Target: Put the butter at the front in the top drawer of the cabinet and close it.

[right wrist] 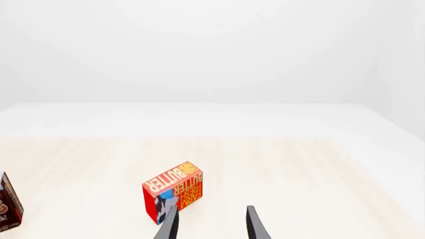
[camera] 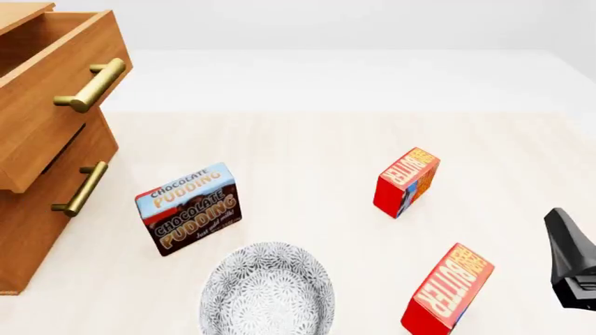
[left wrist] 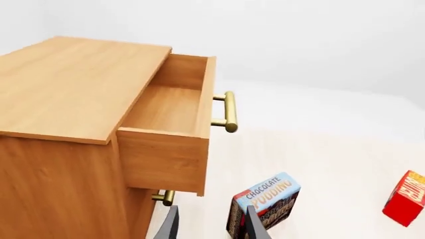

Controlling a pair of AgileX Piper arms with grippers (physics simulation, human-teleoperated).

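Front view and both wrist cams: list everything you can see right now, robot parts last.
Honey-brown wooden cabinet: one, far left.
Top drawer with brass bar handle: one, pulled open, nothing visible inside.
Lower drawer with brass handle: one, shut.
Brown-and-blue Chocolate Pudding box: one, right of the cabinet.
Red butter cartons: two, right side; front one, rear one.
White patterned bowl: one, front centre.
Pale wooden table: one.
Right gripper: dark, open, empty.
Left gripper: dark, open, empty.

open pincer near butter
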